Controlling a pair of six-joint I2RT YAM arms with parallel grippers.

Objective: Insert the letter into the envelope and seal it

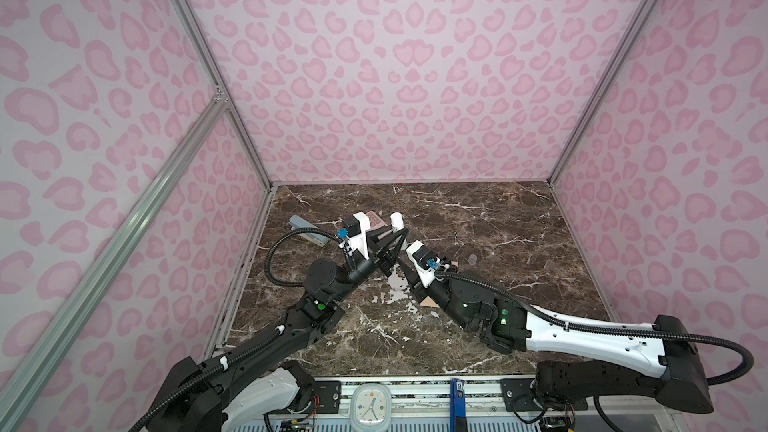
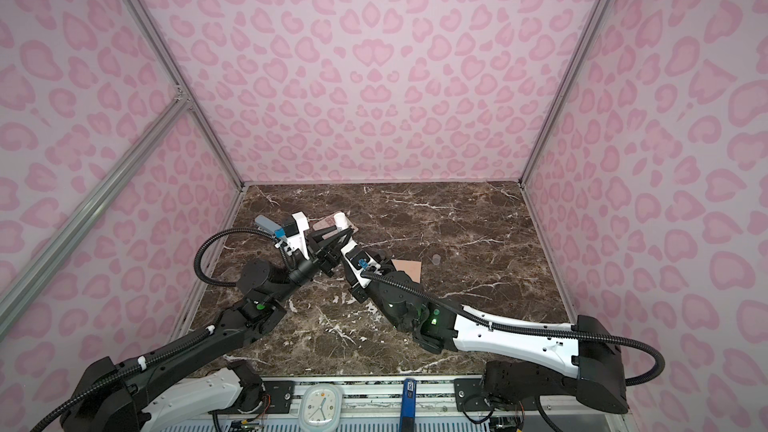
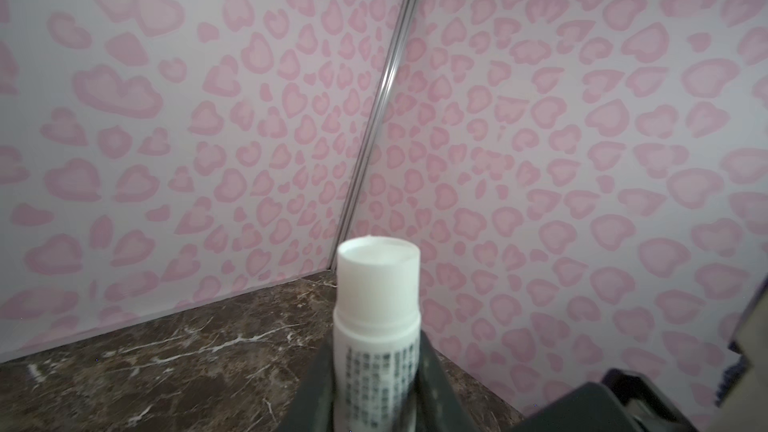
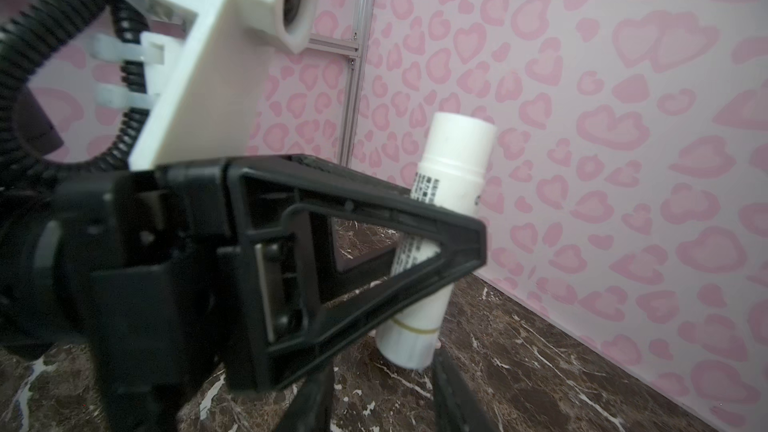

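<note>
- Walls: pale pink, heart-shaped leopard print, three sides.
- Floor: dark brown marble, white veins.
- Aluminium posts at back corners; even lighting.

Both top views look from high above the near edge, angled steeply down and forward, and share almost the whole scene: the desk, both arms and the pink walls. The left wrist view sits close behind the left gripper, facing a corner post past a white tube. The right wrist view, low over the desk, faces that same gripper and tube at close range.
</note>
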